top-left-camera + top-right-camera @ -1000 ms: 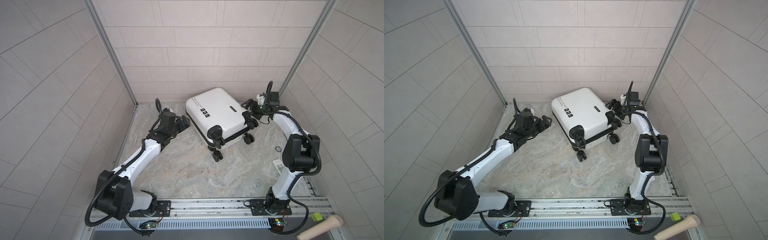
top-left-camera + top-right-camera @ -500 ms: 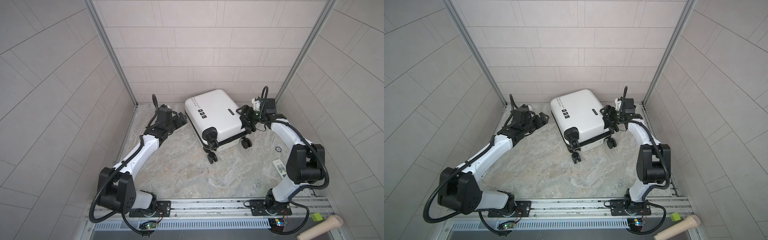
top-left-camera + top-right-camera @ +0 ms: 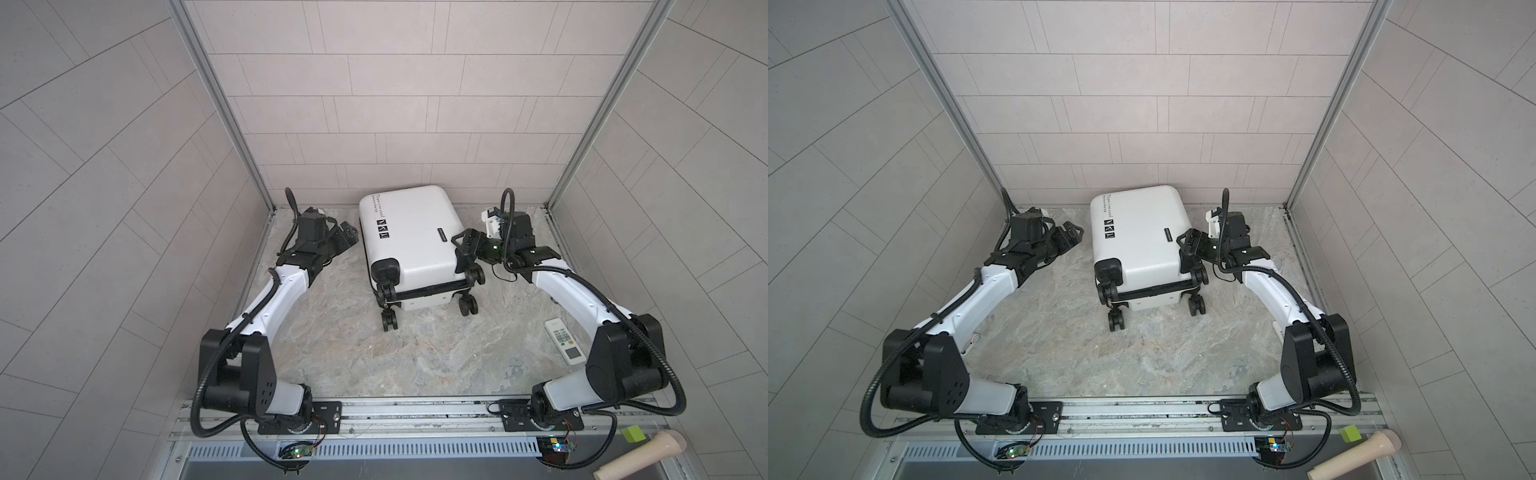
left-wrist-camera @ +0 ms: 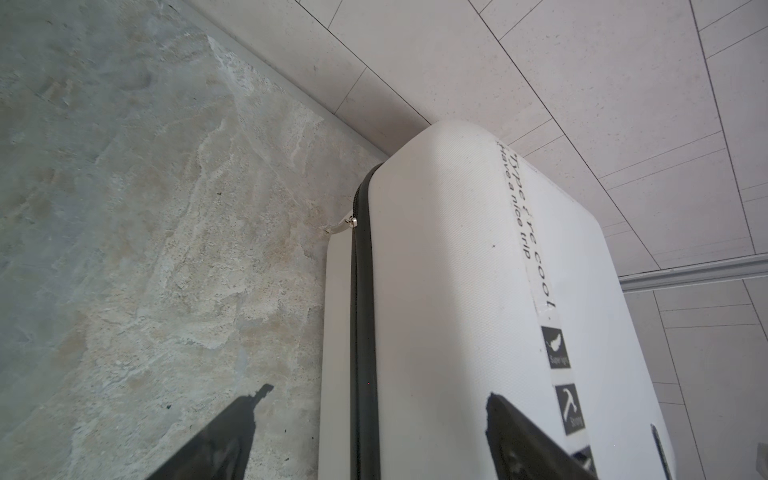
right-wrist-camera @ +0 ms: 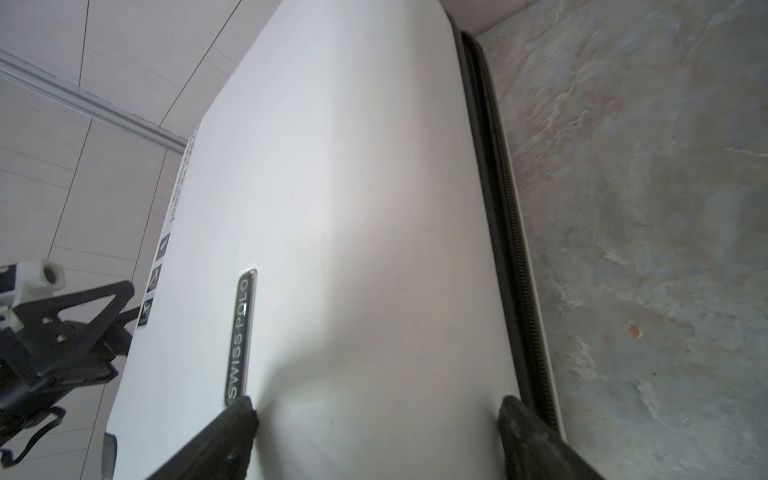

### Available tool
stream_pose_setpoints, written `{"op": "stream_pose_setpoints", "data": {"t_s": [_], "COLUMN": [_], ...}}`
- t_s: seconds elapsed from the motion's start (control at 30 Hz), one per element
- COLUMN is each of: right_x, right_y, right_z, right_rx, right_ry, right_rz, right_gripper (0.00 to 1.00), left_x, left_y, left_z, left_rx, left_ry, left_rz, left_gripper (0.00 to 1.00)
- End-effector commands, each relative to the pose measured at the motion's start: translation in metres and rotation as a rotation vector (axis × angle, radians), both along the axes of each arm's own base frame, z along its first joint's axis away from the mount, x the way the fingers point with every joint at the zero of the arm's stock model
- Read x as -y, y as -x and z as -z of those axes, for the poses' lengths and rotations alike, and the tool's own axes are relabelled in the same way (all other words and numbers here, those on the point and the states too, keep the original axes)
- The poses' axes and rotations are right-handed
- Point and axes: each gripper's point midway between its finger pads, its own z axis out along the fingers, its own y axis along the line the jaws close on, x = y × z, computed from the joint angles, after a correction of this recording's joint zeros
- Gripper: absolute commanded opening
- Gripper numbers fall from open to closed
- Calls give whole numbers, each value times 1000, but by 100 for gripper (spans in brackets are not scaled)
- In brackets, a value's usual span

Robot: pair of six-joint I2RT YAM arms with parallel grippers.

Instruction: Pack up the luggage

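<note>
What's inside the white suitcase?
You can't tell. The suitcase lies closed, its black zipper band shut along the side, so only its white outside shows. Anything inside is hidden.

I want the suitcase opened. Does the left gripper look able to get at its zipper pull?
Probably yes. The zipper pull sticks out from the side of the suitcase that faces the open left gripper. It sits farther along that side, with only bare floor beside it.
</note>
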Motion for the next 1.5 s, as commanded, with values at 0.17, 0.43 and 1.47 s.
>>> {"op": "stream_pose_setpoints", "data": {"t_s": [0.17,0.43,1.47], "right_x": [-6,-2,82], "right_y": [40,45,60], "right_z": [30,35,-7], "right_rx": [-111,-131,-95], "right_ry": [57,82,316], "right_rz": [-36,-45,103], "right_gripper": [96,97,98], "left_x": [48,98,32], "left_y": [-35,-43,55], "left_z": [-2,-2,-100], "left_rx": [35,61,383], "left_ry": [112,123,-346], "left_rz": [192,318,169], "left_gripper": [89,89,93]}}
